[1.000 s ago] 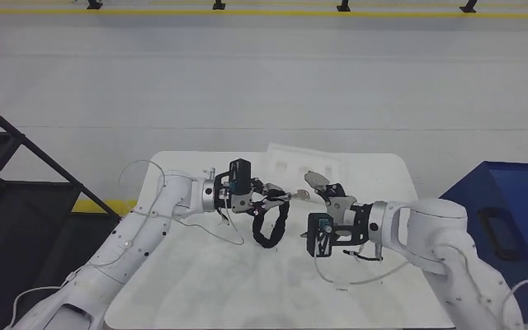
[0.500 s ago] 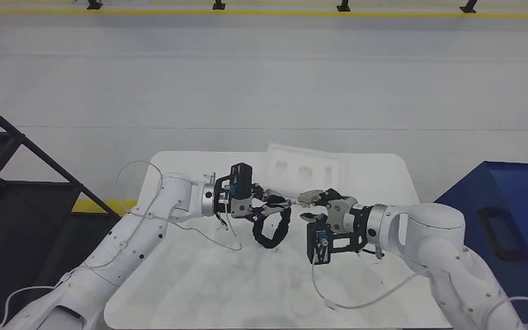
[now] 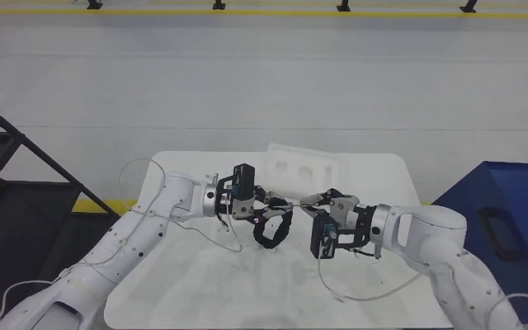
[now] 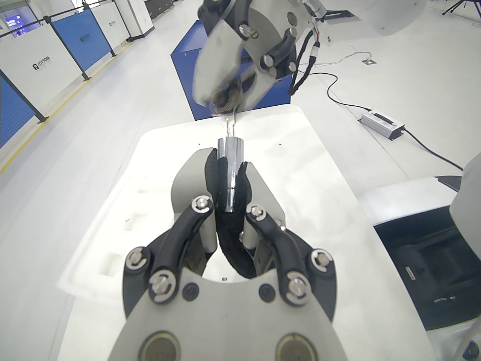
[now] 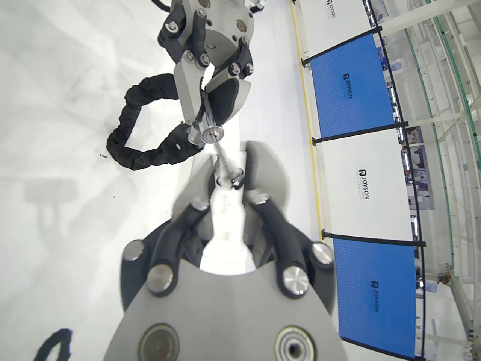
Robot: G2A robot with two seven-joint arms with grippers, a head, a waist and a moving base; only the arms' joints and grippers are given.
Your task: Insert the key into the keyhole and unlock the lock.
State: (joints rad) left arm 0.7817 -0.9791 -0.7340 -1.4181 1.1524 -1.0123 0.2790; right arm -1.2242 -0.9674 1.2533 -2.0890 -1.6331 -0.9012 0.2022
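Over the last second my right hand [image 5: 233, 174] has closed its fingers on the key, so the key [image 5: 224, 157] now runs straight to the lock [image 4: 230, 159]. Before that it was already beside the lock, fingers wide open.

Seen from above, both hands meet over the middle of the surface [image 3: 206, 280], a little toward 12 o'clock. My left hand [image 4: 227, 169] comes in from 9 o'clock, clamped narrow on the chrome barrel. My right hand comes from 3 o'clock, pinching the key by its head. The key's tip meets the keyhole [image 5: 215, 135] on the barrel's end face; how deep it sits I cannot tell. The black cable loop [image 5: 135, 152] sags toward 6 o'clock.

The key looks thin, stiff and light, and I expect it to bend or skid off if pushed off-axis. I would hold it flat across its head for turning. The polished barrel looks slippery, so my left hand should grip hard against the twist. The limp cable gives no support.
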